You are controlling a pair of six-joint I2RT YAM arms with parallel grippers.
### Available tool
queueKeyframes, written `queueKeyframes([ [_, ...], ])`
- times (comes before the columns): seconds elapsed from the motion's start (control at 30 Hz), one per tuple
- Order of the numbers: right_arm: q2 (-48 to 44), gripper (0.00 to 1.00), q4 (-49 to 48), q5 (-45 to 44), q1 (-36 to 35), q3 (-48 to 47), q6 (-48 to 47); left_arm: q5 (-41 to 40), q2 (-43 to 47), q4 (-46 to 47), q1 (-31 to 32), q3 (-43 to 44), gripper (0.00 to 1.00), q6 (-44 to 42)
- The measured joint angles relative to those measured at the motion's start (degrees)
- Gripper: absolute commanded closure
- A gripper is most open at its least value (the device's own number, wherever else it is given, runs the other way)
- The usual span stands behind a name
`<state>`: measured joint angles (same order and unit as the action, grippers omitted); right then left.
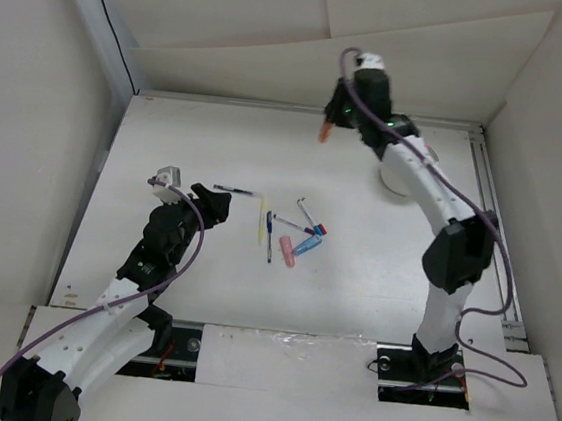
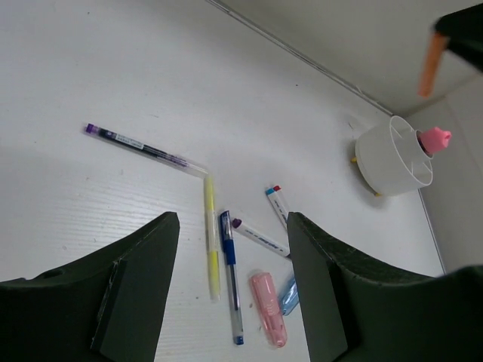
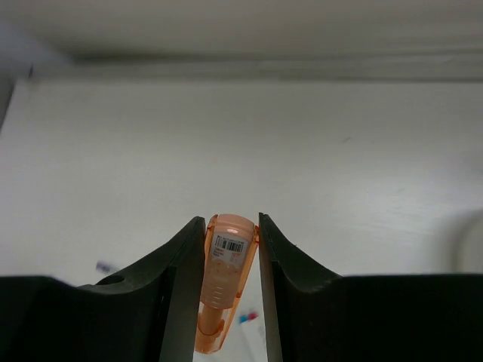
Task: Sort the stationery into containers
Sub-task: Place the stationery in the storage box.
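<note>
My right gripper [image 1: 332, 123] is shut on an orange piece [image 3: 225, 271], held high above the table's far side; the piece hangs down in the top view [image 1: 324, 132] and shows in the left wrist view [image 2: 432, 64]. The round white tub [image 2: 392, 154] with dividers holds a pink-capped glue stick [image 2: 435, 139]; in the top view the tub [image 1: 396, 185] is mostly hidden behind the right arm. My left gripper [image 1: 223, 207] is open and empty, left of the loose pens: a purple-capped pen [image 2: 143, 149], yellow pen [image 2: 211, 245], blue pen [image 2: 231, 275], pink piece [image 2: 269, 308], blue piece [image 2: 287, 294].
Two white pens with coloured caps [image 2: 260, 235] [image 2: 278, 204] lie between the pile and the tub. White walls [image 1: 230, 24] close in the table at the back and sides. A metal rail [image 1: 491, 223] runs along the right edge.
</note>
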<state>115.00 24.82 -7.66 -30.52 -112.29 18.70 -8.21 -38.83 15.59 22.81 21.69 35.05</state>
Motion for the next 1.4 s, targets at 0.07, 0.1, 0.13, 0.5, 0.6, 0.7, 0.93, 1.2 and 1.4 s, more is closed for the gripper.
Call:
queueKeyframes([
  [0.07, -4.90, 0.80, -2.49, -1.31, 6.03, 1.81, 1.57, 0.15, 0.02, 0.00, 0.00, 0.00, 0.44, 0.00],
  [0.1, -7.02, 0.80, -3.80, -2.29, 9.55, 2.64, 2.71, 0.24, 0.07, 0.00, 0.00, 0.00, 0.44, -0.02],
  [0.13, -8.74, 0.80, -4.96, -3.52, 13.03, 3.39, 3.91, 0.26, 0.11, 0.00, 0.00, 0.00, 0.44, -0.02],
  [0.5, -8.70, 0.80, -7.61, -18.14, 35.47, 5.51, 12.66, 0.94, 0.39, 0.00, 0.00, 0.00, 0.44, 0.00],
  [0.6, -6.25, 0.81, -7.67, -21.14, 35.87, 5.51, 12.63, 1.14, 0.37, 0.00, 0.00, 0.00, 0.44, 0.00],
  [0.7, -2.89, 0.81, -7.54, -23.30, 35.85, 5.29, 12.41, 1.16, 0.37, 0.00, 0.00, 0.00, 0.44, 0.00],
  [0.93, 1.99, 0.81, -7.13, -25.99, 35.32, 6.40, 11.93, 1.16, 0.33, 0.00, 0.00, 0.00, 0.44, -0.02],
  [1.2, 3.65, 0.81, -7.69, -32.39, 31.50, 7.23, 8.85, 1.31, 0.00, 0.00, 0.00, 0.00, 0.44, -0.02],
  [1.4, 5.35, 0.81, -8.15, -35.85, 28.74, 7.76, 6.78, 1.33, 0.00, 0.00, 0.00, 0.00, 0.44, -0.02],
])
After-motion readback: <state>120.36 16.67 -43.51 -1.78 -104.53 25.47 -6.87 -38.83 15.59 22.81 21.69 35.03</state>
